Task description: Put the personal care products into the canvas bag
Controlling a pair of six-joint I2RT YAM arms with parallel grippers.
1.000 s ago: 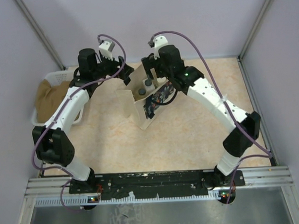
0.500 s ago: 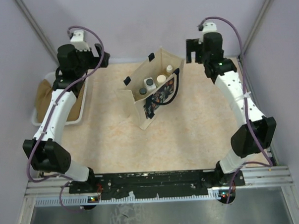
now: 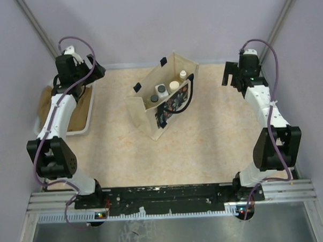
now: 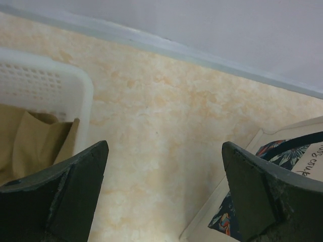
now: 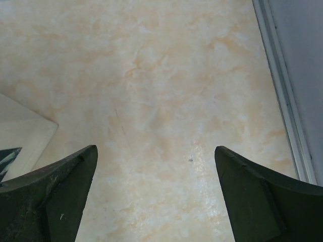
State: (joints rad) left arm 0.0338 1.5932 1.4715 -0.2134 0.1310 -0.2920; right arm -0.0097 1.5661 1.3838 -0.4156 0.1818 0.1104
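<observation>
The canvas bag stands open in the middle of the table, its floral panel facing right. Four bottles stand inside it: a dark cap, a white bottle, a cream cap and a white cap. My left gripper is open and empty at the far left, apart from the bag; its wrist view shows a bag edge at the right. My right gripper is open and empty at the far right; its wrist view shows a bag corner.
A white plastic basket with brown cloth sits at the left edge, under my left arm; it also shows in the left wrist view. Walls close the table at the back and both sides.
Both arms have swung outward from above the bag to the far left and far right corners. The bag and the bottles in it have stayed in place.
</observation>
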